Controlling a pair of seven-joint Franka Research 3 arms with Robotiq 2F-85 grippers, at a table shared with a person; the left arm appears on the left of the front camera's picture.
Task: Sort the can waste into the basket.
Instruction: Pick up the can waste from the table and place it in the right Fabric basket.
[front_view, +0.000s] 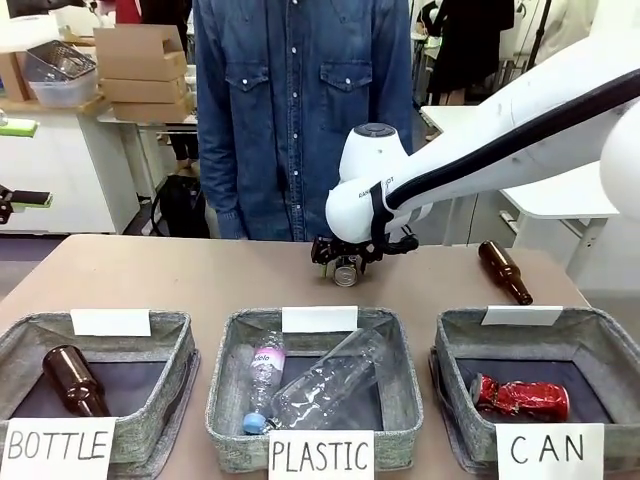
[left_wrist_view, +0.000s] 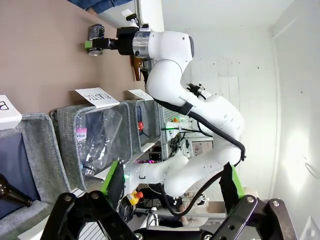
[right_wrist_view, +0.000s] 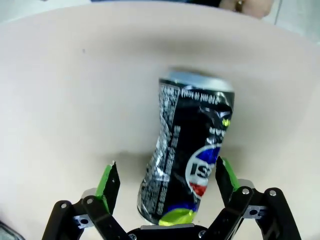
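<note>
A black can (front_view: 347, 271) with a silver end lies on the table in front of the person. My right gripper (front_view: 345, 260) is down over it and open. In the right wrist view the black can (right_wrist_view: 192, 160) lies between the green pads (right_wrist_view: 109, 184), with a gap on its left side. A crushed red can (front_view: 520, 398) rests in the grey basket (front_view: 455, 335) signed "CAN" at the front right. My left gripper (left_wrist_view: 172, 182) stands open with nothing between its fingers, and its view shows the black can (left_wrist_view: 95, 33) far off.
A brown bottle (front_view: 504, 271) lies on the table behind the CAN basket. The middle basket (front_view: 225, 380) signed "PLASTIC" holds clear bottles. The left basket (front_view: 180, 345) signed "BOTTLE" holds a brown bottle. A person in a denim shirt (front_view: 300, 110) stands at the far edge.
</note>
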